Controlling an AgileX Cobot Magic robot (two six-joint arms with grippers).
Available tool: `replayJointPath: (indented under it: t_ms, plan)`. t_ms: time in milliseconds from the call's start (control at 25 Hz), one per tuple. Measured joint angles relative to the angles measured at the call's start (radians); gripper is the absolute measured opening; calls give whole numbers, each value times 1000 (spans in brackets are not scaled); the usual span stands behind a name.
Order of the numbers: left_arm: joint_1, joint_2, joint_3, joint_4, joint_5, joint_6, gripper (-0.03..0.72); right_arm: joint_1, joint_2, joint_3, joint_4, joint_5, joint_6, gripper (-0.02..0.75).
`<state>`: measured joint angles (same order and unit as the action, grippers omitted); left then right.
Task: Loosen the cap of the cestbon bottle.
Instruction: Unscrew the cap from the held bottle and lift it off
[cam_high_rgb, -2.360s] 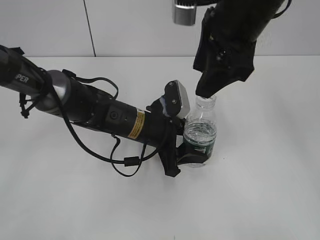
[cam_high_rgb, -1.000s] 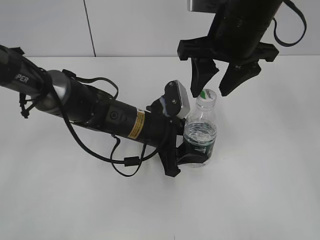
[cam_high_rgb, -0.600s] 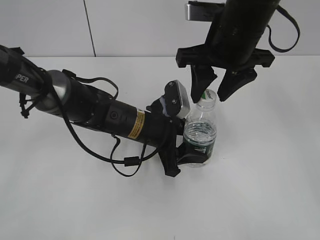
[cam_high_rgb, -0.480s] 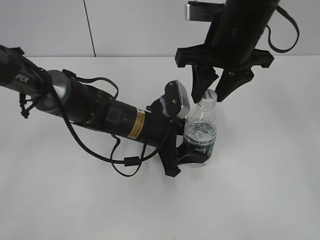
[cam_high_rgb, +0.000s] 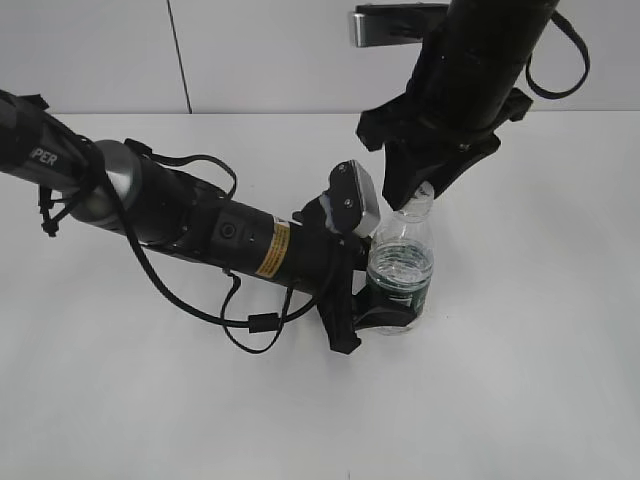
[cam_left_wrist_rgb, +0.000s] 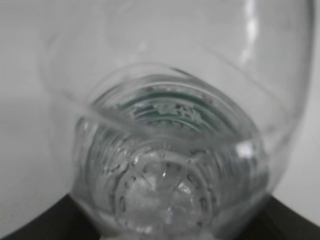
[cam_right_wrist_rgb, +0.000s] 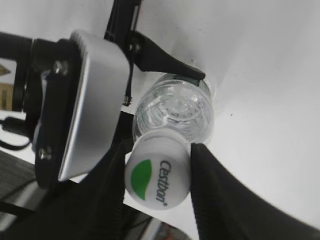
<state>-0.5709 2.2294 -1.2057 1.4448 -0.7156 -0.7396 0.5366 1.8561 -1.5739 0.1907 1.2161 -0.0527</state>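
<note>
My left gripper (cam_high_rgb: 385, 312) was clamped round the green label band of the cestbon bottle (cam_high_rgb: 400, 268), which stood upright on the white table (cam_high_rgb: 520, 360). I judged the thin, water-filled wall soft and light, so the low band seemed the firmest place to hold. On the right, my right gripper (cam_right_wrist_rgb: 156, 172) sat with a finger against each side of the cap (cam_right_wrist_rgb: 159, 175). I judged that small rim hard but slick, needing a square pinch.
</note>
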Motion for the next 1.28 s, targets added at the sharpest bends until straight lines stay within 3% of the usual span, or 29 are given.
replayJointPath:
  t_ms: [280,480,680,1280]
  plan:
    - [0,0,0,-1,0,0,414,0,0,-9,8,2,-944,298]
    - [0,0,0,-1,1,-1,414,0,0,-10,13,6,-1384,298]
    - [0,0,0,-1,1,-1,414,0,0,-10,36,6,-1524,298]
    - [0,0,0,-1,1,-1,414,0,-37,-8,46,6,-1595,294]
